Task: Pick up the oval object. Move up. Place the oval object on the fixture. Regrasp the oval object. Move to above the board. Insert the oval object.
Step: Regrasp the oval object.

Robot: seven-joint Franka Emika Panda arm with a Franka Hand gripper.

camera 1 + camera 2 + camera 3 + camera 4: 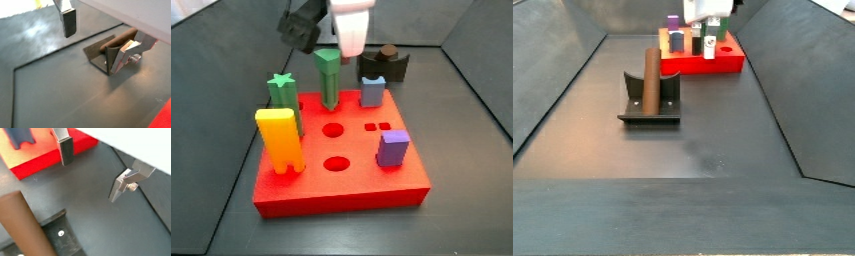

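- The oval object (649,79) is seen leaning at a slant in the fixture (648,108), on the dark surface (687,150) nearer the camera; open floor surrounds it.
- The board (338,165) is seen farther off, carrying pegs, with several holes (335,163) unfilled.
- The gripper (711,12) is positioned above the floor beside the board; its fingers (68,22) are spread, with nothing between them.
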